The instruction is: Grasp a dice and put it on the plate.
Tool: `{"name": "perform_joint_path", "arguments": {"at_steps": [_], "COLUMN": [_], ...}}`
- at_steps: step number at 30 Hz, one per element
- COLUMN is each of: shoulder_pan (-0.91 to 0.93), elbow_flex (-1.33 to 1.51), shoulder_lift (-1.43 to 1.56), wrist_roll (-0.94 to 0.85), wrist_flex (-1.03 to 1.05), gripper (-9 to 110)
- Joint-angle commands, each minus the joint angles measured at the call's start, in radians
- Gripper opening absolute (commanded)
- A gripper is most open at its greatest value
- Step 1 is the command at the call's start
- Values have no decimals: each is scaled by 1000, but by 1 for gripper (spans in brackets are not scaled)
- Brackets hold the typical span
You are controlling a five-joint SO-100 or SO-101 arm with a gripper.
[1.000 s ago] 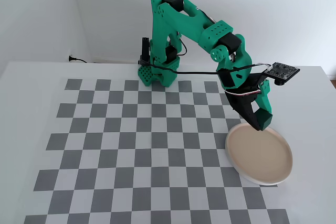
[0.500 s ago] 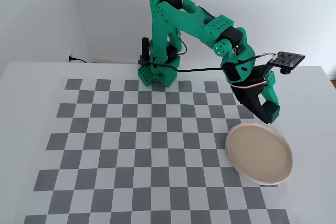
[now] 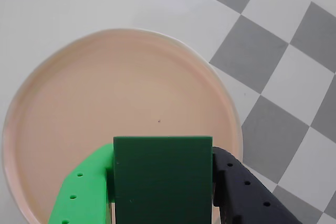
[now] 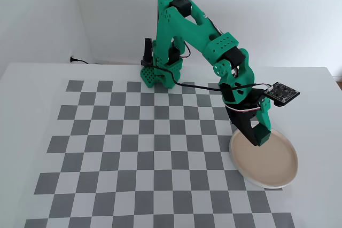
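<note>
The dark green dice [image 3: 163,179] is clamped between the bright green finger [image 3: 86,192] and the black finger [image 3: 244,190] of my gripper [image 3: 163,182]. It fills the bottom centre of the wrist view. The beige-pink plate [image 3: 105,98] lies right under it. In the fixed view my gripper [image 4: 258,136] holds the dice [image 4: 261,137] just above the far part of the plate [image 4: 272,164], near its rim. The dice does not touch the plate.
The plate sits at the right edge of a grey and white checkerboard mat [image 4: 133,148] on a white table. The arm's base [image 4: 157,73] stands at the mat's far edge. A white wall rises behind.
</note>
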Motion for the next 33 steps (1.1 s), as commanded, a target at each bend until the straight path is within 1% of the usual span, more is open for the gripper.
{"name": "perform_joint_path", "arguments": {"at_steps": [1, 5, 11, 22, 30, 31, 33], "shoulder_pan": [6, 11, 9, -57, -64, -64, -64], "elbow_flex": [-83, -100, -189, -199, -255, -261, -265], "shoulder_lift": [-14, -86, -193, -295, -407, -411, -416], "wrist_roll": [2, -9, -17, -49, -57, -57, -51], "wrist_flex": [-60, -127, -141, -230, -264, -264, -268], "gripper": [-4, -4, -4, -4, -4, -2, 6]}}
